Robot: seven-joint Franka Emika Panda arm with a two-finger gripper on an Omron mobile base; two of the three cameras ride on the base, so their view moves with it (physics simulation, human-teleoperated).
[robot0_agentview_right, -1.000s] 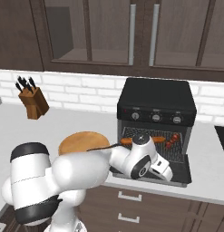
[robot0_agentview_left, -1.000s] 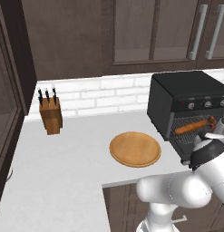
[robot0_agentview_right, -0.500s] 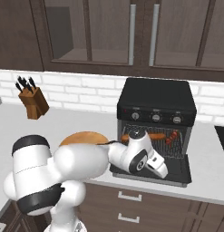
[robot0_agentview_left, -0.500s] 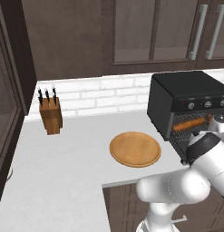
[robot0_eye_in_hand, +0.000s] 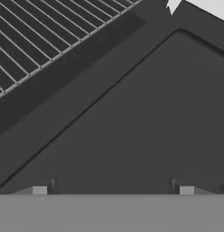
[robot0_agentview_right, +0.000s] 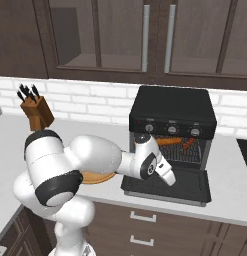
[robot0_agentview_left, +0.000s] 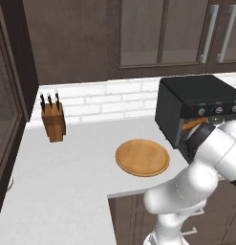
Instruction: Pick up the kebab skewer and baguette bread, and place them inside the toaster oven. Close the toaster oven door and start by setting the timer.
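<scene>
The baguette bread [robot0_agentview_right: 167,142] and the kebab skewer [robot0_agentview_right: 188,145] are seen lying on the rack inside the toaster oven [robot0_agentview_right: 172,112]. The toaster oven door [robot0_agentview_right: 187,184] is folded down flat. The end effector [robot0_agentview_right: 171,178] is held wide and empty just above it, probably so the door can be lifted shut.

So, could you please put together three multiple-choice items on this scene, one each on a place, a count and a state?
1. Where is the baguette bread?
A. on the wooden plate
B. on the rack inside the toaster oven
C. beside the knife block

2. How many knobs show on the oven's front?
A. one
B. three
C. five

3. How is the toaster oven door?
A. folded down open
B. shut
C. removed

Answers: 1 B, the loaf lies on the wire rack; 2 B, three knobs sit in a row; 3 A, the flap lies flat before the oven.
</scene>
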